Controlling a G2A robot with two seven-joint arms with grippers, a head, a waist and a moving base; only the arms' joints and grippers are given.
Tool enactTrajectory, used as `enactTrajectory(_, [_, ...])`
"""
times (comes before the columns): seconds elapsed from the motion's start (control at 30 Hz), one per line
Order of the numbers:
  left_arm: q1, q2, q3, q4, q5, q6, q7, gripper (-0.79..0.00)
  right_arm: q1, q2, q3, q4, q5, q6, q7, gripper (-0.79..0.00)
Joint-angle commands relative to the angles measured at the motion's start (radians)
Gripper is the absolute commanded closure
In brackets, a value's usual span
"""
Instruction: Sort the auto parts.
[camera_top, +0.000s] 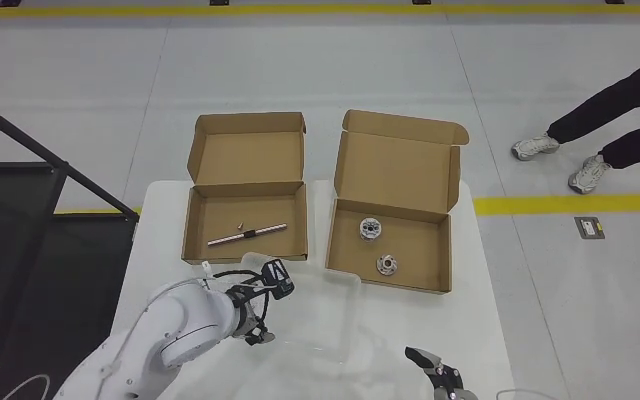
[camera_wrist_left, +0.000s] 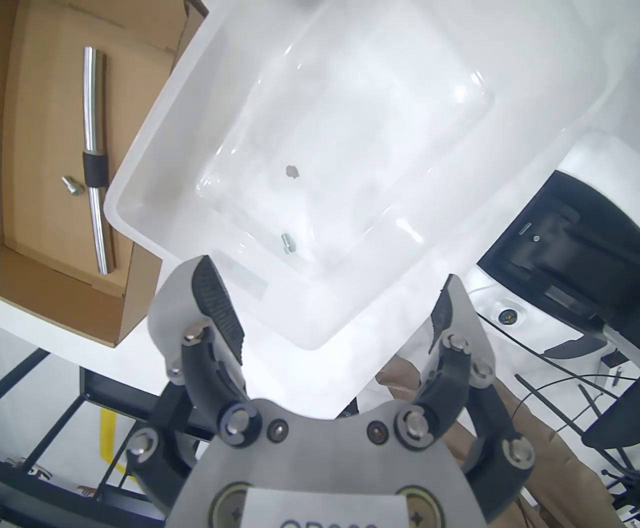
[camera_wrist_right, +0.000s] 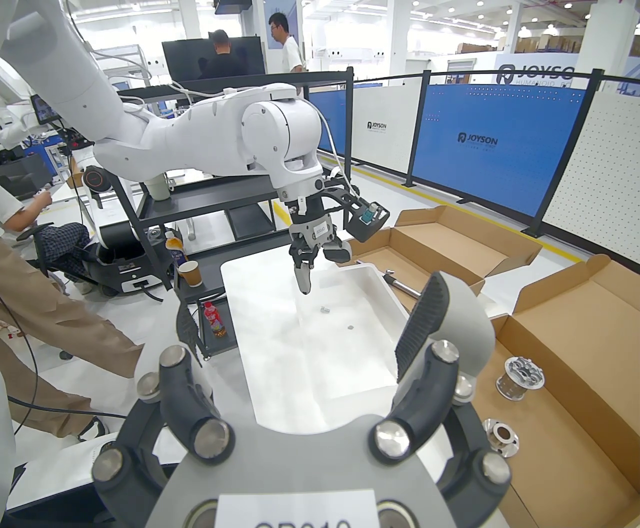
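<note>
Nearest, the right gripper (camera_wrist_right: 310, 310) hangs at the table's near edge with its jaws spread and empty, and the left gripper (camera_wrist_left: 327, 295), also spread wide, hovers over the white tray (camera_wrist_left: 150, 130). On the tray floor lie a small bolt (camera_wrist_left: 287, 243) and, apart from it, a tiny dark piece (camera_wrist_left: 292, 171) (too small to name); both look light, hard and apt to skid on smooth plastic, so I would pinch the bolt across its shank, pads low. Farther off, the left box (camera_top: 215, 215) holds a steel rod (camera_wrist_left: 92, 100) and a second bolt (camera_wrist_left: 71, 186), the right box (camera_top: 410, 235) two round hubs (camera_top: 371, 228).
</note>
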Motion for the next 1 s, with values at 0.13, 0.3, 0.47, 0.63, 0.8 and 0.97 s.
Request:
enactTrajectory(0.13, [0.005,0.000,0.000,0.002,-0.003,0.000,0.008,-0.785,0.000,0.000,0.000,0.000,0.000,0.000,0.000,-0.785])
enactTrajectory(0.3, [0.006,-0.010,0.025,0.016,0.038,0.077,0.009,-0.785,0.000,0.000,0.000,0.000,0.000,0.000,0.000,-0.785])
enactTrajectory(0.47, [-0.024,-0.034,0.071,0.044,0.093,0.185,0.005,-0.785,0.000,0.000,0.000,0.000,0.000,0.000,0.000,-0.785])
enactTrajectory(0.63, [-0.070,-0.063,0.124,0.101,0.053,0.222,-0.031,-0.785,0.000,0.000,0.000,0.000,0.000,0.000,0.000,-0.785])
enactTrajectory(0.8, [-0.122,-0.091,0.171,0.167,0.038,0.255,-0.079,-0.785,0.000,0.000,0.000,0.000,0.000,0.000,0.000,-0.785])
enactTrajectory(0.97, [-0.146,-0.108,0.198,0.208,0.033,0.253,-0.077,-0.785,0.000,0.000,0.000,0.000,0.000,0.000,0.000,-0.785])
